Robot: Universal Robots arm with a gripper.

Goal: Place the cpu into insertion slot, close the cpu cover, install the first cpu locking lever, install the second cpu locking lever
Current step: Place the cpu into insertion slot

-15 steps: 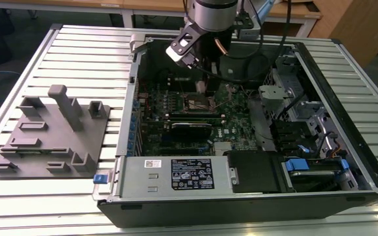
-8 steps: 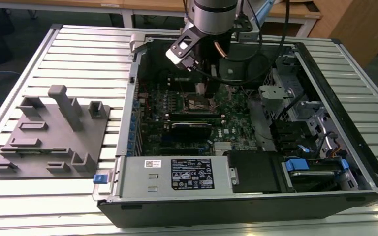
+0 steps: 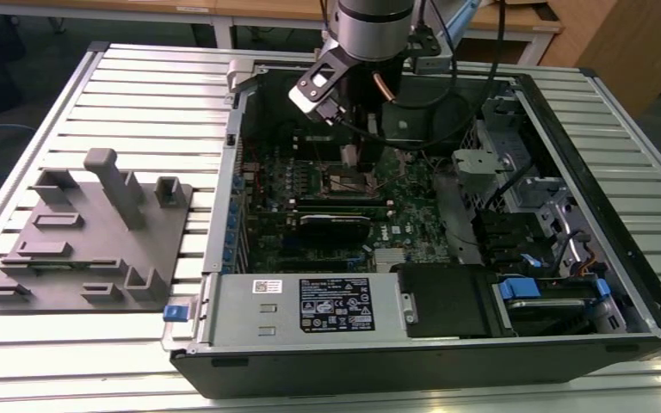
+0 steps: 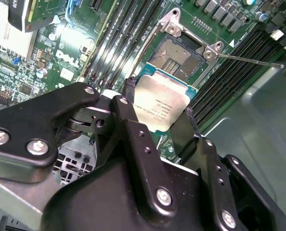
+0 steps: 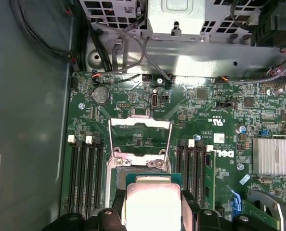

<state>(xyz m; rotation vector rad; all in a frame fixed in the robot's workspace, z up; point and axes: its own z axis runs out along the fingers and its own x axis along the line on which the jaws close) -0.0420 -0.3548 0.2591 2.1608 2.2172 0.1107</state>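
Note:
The cpu (image 4: 168, 96) is a flat silver-topped square chip, and my gripper (image 4: 158, 109) is shut on it, one black finger on each of two opposite edges. I hold it just above the motherboard, partly over the insertion slot (image 4: 177, 52), whose dark recess with gold contacts lies bare. In the first wrist view the cpu (image 5: 151, 203) hides the near part of the slot. The cpu cover (image 5: 139, 123) stands raised open beyond it. A thin locking lever (image 4: 251, 60) sticks out sideways, unlatched. In the exterior view my gripper (image 3: 351, 162) reaches down into the open case over the socket.
The computer case (image 3: 606, 129) has tall walls around the motherboard. Black memory slots (image 5: 85, 173) flank the socket on both sides. A finned heatsink (image 5: 275, 157) and a labelled power supply (image 3: 336, 305) sit nearby. A grey fixture plate (image 3: 89, 232) lies on the slatted table.

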